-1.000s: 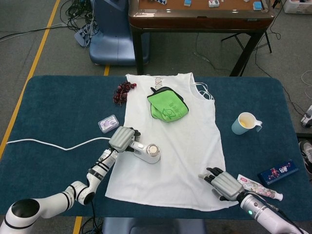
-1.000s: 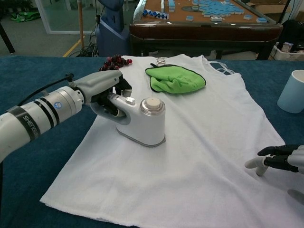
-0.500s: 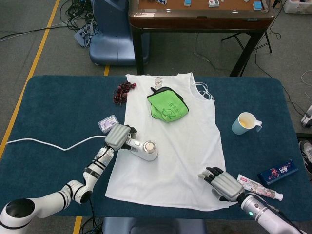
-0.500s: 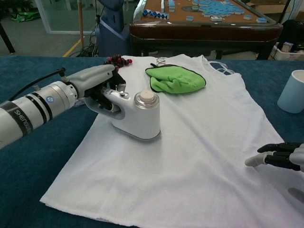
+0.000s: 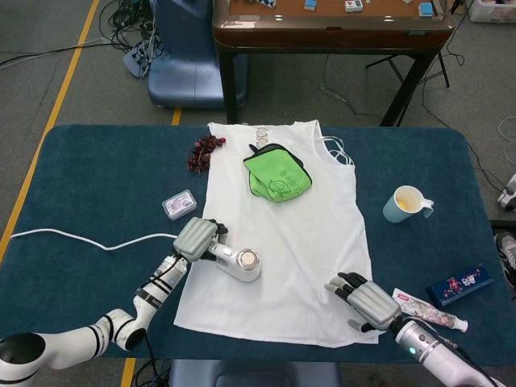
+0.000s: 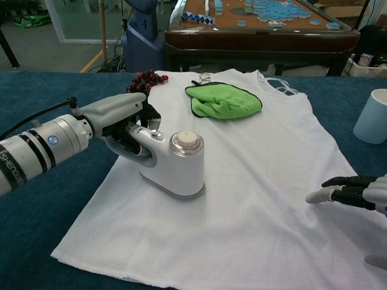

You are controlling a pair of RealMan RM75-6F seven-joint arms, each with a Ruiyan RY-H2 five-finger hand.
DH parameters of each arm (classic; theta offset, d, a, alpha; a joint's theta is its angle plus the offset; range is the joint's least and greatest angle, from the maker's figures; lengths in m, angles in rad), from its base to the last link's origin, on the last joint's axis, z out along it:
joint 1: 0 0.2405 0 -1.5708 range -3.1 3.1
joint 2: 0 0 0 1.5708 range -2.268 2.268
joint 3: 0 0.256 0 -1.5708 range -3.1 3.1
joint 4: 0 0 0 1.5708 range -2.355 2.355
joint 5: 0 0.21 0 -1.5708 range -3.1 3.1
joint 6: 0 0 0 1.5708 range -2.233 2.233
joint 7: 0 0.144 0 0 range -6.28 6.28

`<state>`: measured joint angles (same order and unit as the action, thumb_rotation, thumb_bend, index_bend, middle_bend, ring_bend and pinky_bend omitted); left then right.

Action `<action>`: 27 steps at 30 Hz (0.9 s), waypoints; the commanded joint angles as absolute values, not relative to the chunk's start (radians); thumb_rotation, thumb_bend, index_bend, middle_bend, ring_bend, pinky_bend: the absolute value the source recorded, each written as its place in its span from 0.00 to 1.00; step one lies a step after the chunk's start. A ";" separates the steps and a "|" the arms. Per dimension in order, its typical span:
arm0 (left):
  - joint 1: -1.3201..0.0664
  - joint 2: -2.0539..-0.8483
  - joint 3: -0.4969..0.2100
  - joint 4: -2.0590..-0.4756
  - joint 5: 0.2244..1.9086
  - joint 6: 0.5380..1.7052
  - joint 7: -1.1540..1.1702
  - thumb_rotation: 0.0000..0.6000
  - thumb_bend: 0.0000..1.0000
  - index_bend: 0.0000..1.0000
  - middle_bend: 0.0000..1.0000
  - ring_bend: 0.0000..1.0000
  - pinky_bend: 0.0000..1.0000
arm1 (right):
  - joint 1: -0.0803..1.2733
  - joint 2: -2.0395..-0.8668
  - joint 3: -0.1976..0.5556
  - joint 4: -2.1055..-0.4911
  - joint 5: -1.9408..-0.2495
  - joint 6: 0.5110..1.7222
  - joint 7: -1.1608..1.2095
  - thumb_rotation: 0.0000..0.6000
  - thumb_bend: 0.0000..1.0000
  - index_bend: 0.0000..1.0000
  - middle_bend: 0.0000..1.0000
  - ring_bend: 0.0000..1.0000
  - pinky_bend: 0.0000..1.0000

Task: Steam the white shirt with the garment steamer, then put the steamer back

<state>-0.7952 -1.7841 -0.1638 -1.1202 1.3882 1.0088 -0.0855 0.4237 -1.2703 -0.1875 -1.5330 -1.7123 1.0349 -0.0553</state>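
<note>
Lower in the frame now, left hand [image 5: 196,237] grips garment steamer [image 5: 240,263] on white shirt [image 5: 298,234]; right hand [image 5: 364,301] rests spread, empty.

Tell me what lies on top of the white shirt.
A green cloth near the collar, the steamer held by the left hand, and the right hand at the hem. Anything beneath the shirt is hidden.

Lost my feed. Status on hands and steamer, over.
Left hand grips steamer, on white shirt. Right hand open, fingers on hem. Green cloth lying on shirt near collar.
</note>
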 commanded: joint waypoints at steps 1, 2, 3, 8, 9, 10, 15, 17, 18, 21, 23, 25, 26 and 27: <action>-0.803 -1.793 -0.172 -1.107 1.382 1.002 -0.084 1.00 0.17 0.78 0.60 0.49 0.59 | 0.418 -1.269 -0.189 -1.531 -1.722 1.052 -0.049 1.00 0.18 0.09 0.12 0.06 0.10; -0.806 -1.798 -0.176 -1.098 1.379 0.998 -0.083 1.00 0.17 0.78 0.60 0.49 0.59 | 0.418 -1.269 -0.189 -1.530 -1.721 1.052 -0.048 1.00 0.17 0.09 0.12 0.06 0.10; -0.810 -1.803 -0.181 -1.089 1.374 0.993 -0.082 1.00 0.17 0.78 0.60 0.49 0.59 | 0.418 -1.270 -0.188 -1.527 -1.719 1.050 -0.048 1.00 0.17 0.09 0.12 0.06 0.10; -0.835 -1.843 -0.217 -1.014 1.341 0.967 -0.092 1.00 0.17 0.78 0.60 0.49 0.59 | 0.420 -1.290 -0.187 -1.507 -1.713 1.035 -0.051 1.00 0.17 0.09 0.12 0.06 0.11; -0.841 -1.851 -0.226 -0.995 1.333 0.962 -0.097 1.00 0.17 0.78 0.60 0.49 0.59 | 0.420 -1.294 -0.188 -1.503 -1.714 1.034 -0.053 1.00 0.17 0.09 0.12 0.06 0.11; -0.845 -1.856 -0.233 -0.982 1.328 0.959 -0.101 1.00 0.17 0.78 0.60 0.49 0.59 | 0.420 -1.297 -0.188 -1.500 -1.714 1.034 -0.055 1.00 0.17 0.09 0.12 0.06 0.11; -0.856 -1.867 -0.255 -0.936 1.307 0.948 -0.114 1.00 0.17 0.78 0.60 0.49 0.58 | 0.419 -1.300 -0.192 -1.495 -1.710 1.028 -0.055 1.00 0.17 0.09 0.12 0.06 0.10; -0.855 -1.863 -0.255 -0.930 1.306 0.950 -0.117 1.00 0.17 0.78 0.60 0.49 0.59 | 0.419 -1.297 -0.196 -1.497 -1.709 1.023 -0.058 1.00 0.17 0.09 0.12 0.06 0.10; -0.852 -1.859 -0.254 -0.930 1.307 0.952 -0.119 1.00 0.17 0.78 0.60 0.49 0.58 | 0.418 -1.295 -0.198 -1.498 -1.709 1.022 -0.060 1.00 0.17 0.09 0.12 0.06 0.10; -0.844 -1.848 -0.249 -0.938 1.306 0.955 -0.123 1.00 0.17 0.78 0.60 0.49 0.58 | 0.417 -1.292 -0.203 -1.503 -1.709 1.018 -0.063 1.00 0.17 0.09 0.12 0.06 0.10; -0.836 -1.838 -0.242 -0.951 1.309 0.957 -0.124 1.00 0.17 0.78 0.60 0.49 0.58 | 0.416 -1.291 -0.208 -1.505 -1.711 1.016 -0.065 1.00 0.17 0.09 0.12 0.06 0.10; -0.828 -1.827 -0.233 -0.969 1.314 0.962 -0.123 1.00 0.17 0.78 0.60 0.49 0.58 | 0.414 -1.289 -0.214 -1.509 -1.715 1.017 -0.065 1.00 0.17 0.09 0.12 0.06 0.10; -0.824 -1.821 -0.228 -0.979 1.317 0.963 -0.121 1.00 0.17 0.78 0.60 0.49 0.58 | 0.413 -1.288 -0.216 -1.511 -1.718 1.019 -0.066 1.00 0.17 0.09 0.12 0.06 0.10; -0.821 -1.815 -0.222 -0.989 1.320 0.963 -0.120 1.00 0.17 0.78 0.60 0.49 0.58 | 0.411 -1.286 -0.219 -1.513 -1.720 1.021 -0.066 1.00 0.17 0.09 0.12 0.06 0.10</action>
<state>-0.8270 -1.8236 -0.2302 -0.9779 1.3152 0.9607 -0.1217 0.4111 -1.2864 -0.2190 -1.5125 -1.7194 1.0206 -0.0659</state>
